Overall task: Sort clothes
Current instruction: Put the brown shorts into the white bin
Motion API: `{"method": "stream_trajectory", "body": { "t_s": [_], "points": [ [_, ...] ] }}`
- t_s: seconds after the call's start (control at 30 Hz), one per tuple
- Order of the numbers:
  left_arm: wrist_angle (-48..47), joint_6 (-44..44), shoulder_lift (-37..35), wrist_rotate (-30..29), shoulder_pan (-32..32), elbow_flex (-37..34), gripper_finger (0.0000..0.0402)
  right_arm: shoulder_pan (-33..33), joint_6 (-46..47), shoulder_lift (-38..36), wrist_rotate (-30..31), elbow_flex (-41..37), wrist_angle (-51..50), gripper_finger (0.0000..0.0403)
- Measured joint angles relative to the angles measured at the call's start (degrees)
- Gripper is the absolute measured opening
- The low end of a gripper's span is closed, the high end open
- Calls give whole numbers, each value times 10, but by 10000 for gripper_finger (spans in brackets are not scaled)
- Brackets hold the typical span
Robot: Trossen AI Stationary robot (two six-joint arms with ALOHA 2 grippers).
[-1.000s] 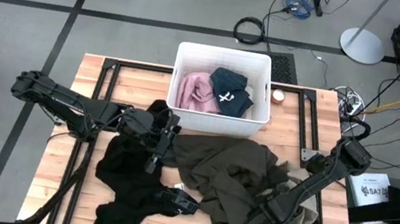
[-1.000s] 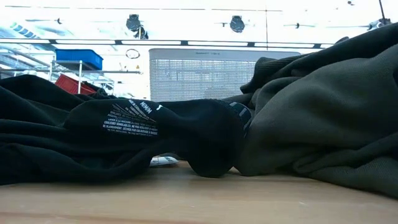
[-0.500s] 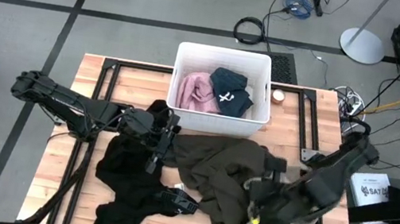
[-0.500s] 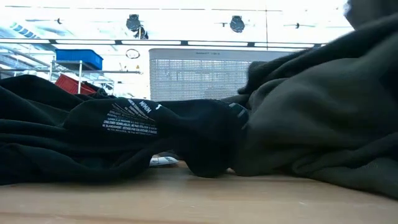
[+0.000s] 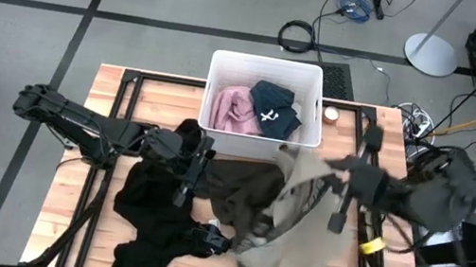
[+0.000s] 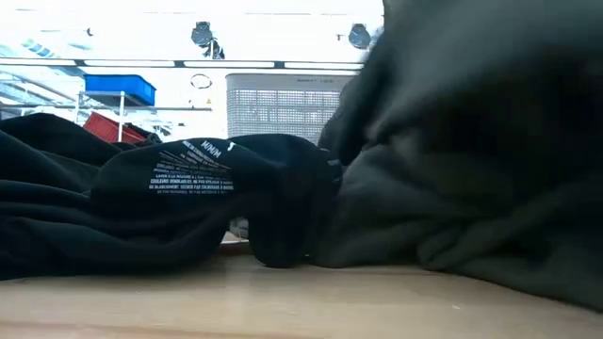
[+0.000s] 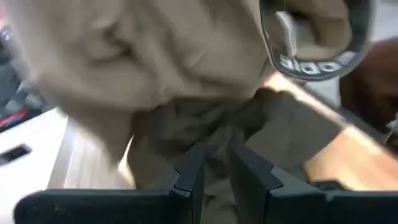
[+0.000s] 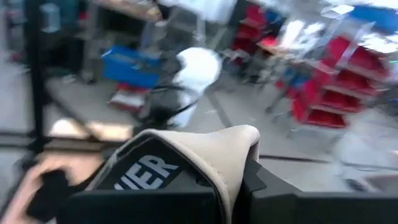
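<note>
Since a second ago right gripper (image 5: 343, 181) has swung up from the table's front corner, pinching the khaki-tan garment (image 5: 295, 224) aloft beside the white bin (image 5: 269, 65); carry-over comes next, left gripper (image 5: 197, 167) still held part open above the table.

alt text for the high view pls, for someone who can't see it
Top-down view of a wooden table where the right hand lifts a khaki-tan garment off a dark olive-green garment. The left hand rests at a black garment on the table's left. Behind them, a white bin holds pale pink and dark blue clothes.
</note>
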Motion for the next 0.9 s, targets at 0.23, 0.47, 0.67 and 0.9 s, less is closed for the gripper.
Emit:
{"method": "stream_trajectory", "body": {
  "t_s": [0.23, 0.47, 0.67, 0.9],
  "points": [
    [55, -76, -6, 127, -15, 0, 77, -44, 19, -2, 45, -1, -42, 0],
    [-2, -120, 25, 126, -21, 0, 77, -67, 45, -1, 43, -1, -70, 0],
    [-4, -120, 75, 118, -23, 0, 77, -66, 39, 0, 40, -1, -72, 0],
    [96, -104, 125, 99, -24, 0, 77, -65, 41, 0, 41, -1, -80, 0]
  ]
}}
